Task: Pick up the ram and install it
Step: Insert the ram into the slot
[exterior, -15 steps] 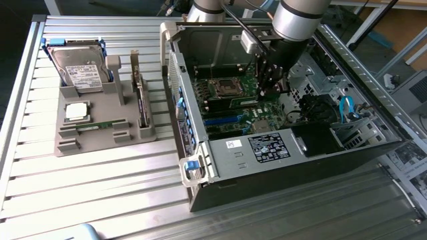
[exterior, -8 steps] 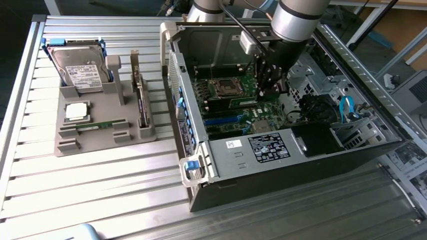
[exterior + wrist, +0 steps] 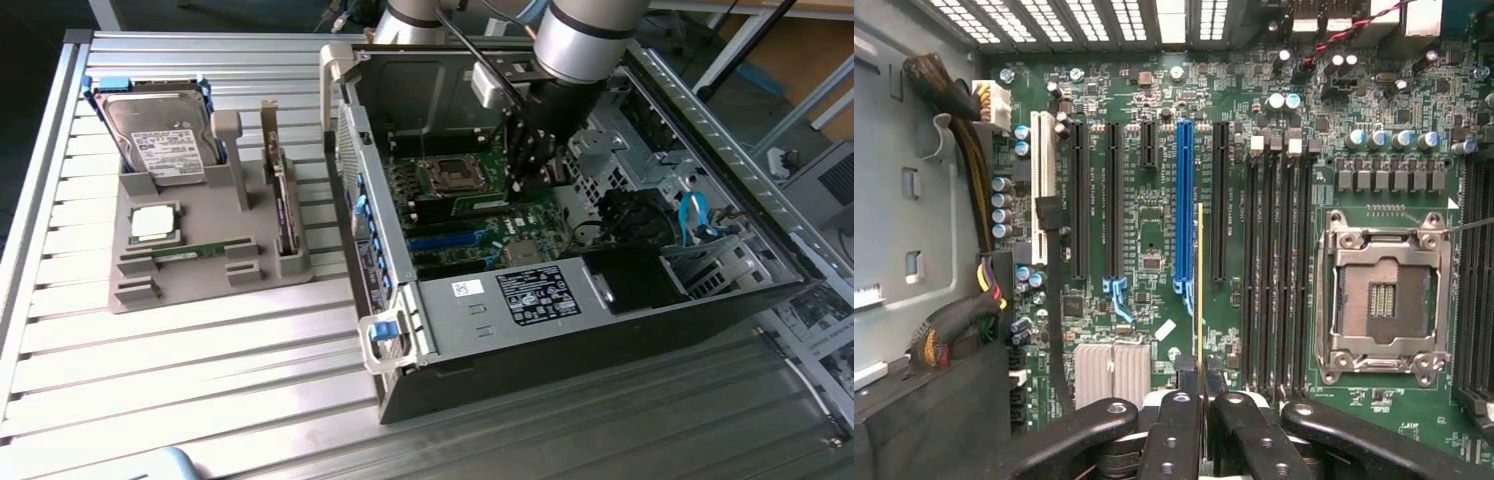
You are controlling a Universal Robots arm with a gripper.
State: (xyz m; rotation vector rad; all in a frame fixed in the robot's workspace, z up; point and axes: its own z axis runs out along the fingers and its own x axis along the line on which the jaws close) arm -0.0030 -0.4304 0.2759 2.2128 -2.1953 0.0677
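Open computer case (image 3: 441,325) on slatted table (image 3: 200,380); hard drive (image 3: 158,140), processor chip (image 3: 154,222) in grey holder (image 3: 200,288).

Arm (image 3: 587,35) angled steeply downward, gripper (image 3: 530,160) vertical, fingers (image 3: 1176,430) pinched nearly together.

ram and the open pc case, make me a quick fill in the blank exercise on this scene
1. The gripper is ____ on the ram.
2. In the wrist view, the ram's edge shows next to the one long ____ slot on the motherboard.
3. The processor socket is ____.
4. The hard drive sits in the grey holder ____ the computer case.
Missing words: shut; blue; empty; outside.
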